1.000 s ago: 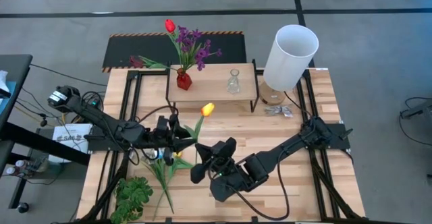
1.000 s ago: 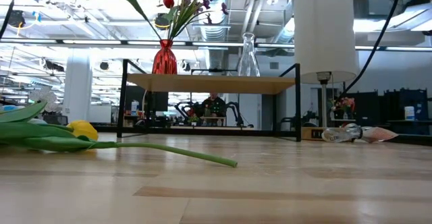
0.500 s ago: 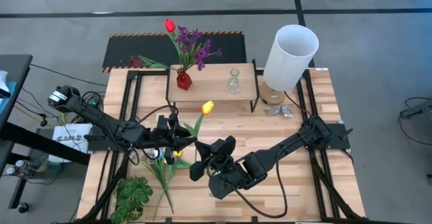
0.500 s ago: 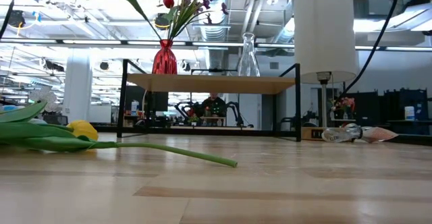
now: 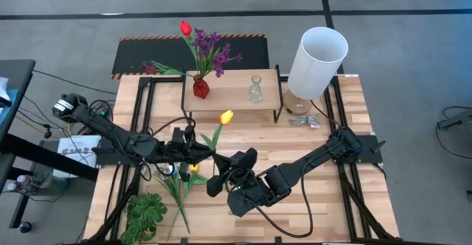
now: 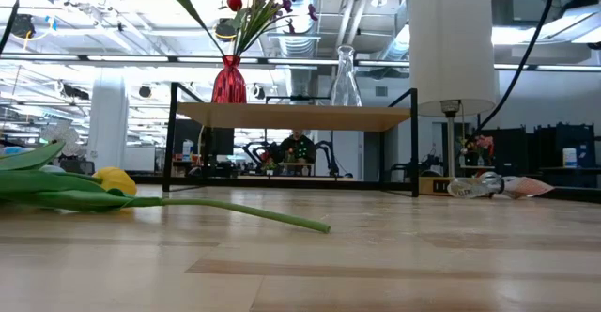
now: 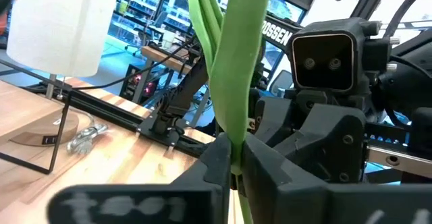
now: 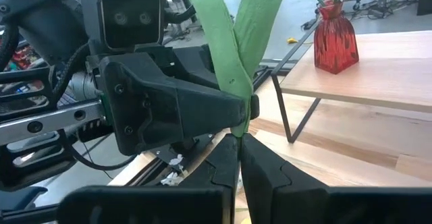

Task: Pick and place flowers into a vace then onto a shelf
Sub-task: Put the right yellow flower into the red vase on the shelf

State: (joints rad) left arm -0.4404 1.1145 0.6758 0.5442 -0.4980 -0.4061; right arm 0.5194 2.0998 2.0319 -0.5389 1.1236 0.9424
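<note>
A yellow tulip [image 5: 226, 116] on a long green stem [image 5: 214, 138] is held up above the table's middle between both grippers. My left gripper [image 5: 202, 153] comes from the left and is shut on the stem. My right gripper [image 5: 214, 168] comes from the near right and is shut on the same stem just beside it. A red vase [image 5: 200, 88] with a red tulip and purple flowers stands on the shelf [image 5: 232, 96], next to a clear glass vase [image 5: 255, 91]. More flowers [image 5: 177, 187] lie flat on the table. My left gripper pinches the tulip's stem [image 7: 233, 140] between its two fingertips, coming level from the table's left, fingers across the stem. The stem rises out of the hold toward the bloom, clear of the table. My right gripper pinches the stem's lower part [image 8: 238, 128], where the leaves join, between its two fingertips. It comes from the table's near right, opposite the left gripper, across the stem. The leaves stand up above the fingers.
A tall white cylinder [image 5: 317, 52] stands at the far right beside the shelf, with a crumpled clear wrapper [image 5: 303, 121] in front of it. A green leafy plant [image 5: 144, 212] lies at the near left corner. A yellow tulip [image 6: 114, 181] lies among the flowers on the table.
My left gripper has shut on the tulip's stem. My right gripper has kept its hold, and the tulip stays lifted.
</note>
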